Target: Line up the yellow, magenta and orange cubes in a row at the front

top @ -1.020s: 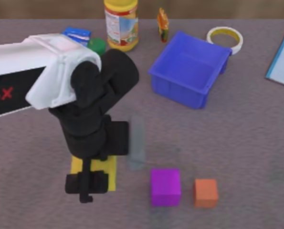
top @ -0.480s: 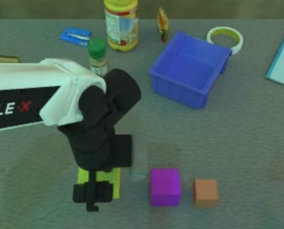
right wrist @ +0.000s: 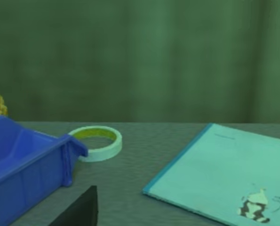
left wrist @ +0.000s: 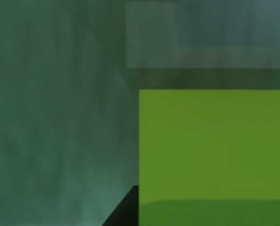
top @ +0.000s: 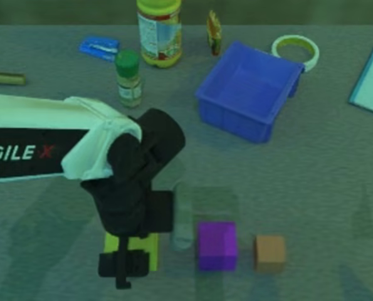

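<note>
The left pincer (top: 119,266) stood directly over the yellow cube (top: 150,249) at the worktop's front left; its grip could not be told. The magenta cube (top: 217,245) and orange cube (top: 270,252) lay to its right, in line.

The left arm (top: 79,150) hides most of the yellow cube (top: 150,249) and its own gripper's (top: 119,268) fingertips; the book (top: 371,75) is cut off, perhaps half out of view.

Box (top: 249,94) behind 3 cubes (top: 216,246).
</note>
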Available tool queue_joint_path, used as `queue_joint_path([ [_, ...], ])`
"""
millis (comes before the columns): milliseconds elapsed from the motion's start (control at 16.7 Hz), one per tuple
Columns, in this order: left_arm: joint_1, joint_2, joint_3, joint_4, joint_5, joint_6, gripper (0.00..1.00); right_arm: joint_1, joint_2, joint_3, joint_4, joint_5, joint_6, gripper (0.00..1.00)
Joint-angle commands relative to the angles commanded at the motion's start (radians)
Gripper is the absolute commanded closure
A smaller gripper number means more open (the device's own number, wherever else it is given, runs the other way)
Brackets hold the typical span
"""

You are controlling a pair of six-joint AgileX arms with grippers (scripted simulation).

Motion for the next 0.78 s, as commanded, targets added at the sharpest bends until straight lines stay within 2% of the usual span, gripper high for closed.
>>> queue_joint_path([
  [780,0.000,0.000,0.000,0.000,0.000,0.000,0.02,0.000,0.000,0.000,0.000,0.000,0.000,0.00],
])
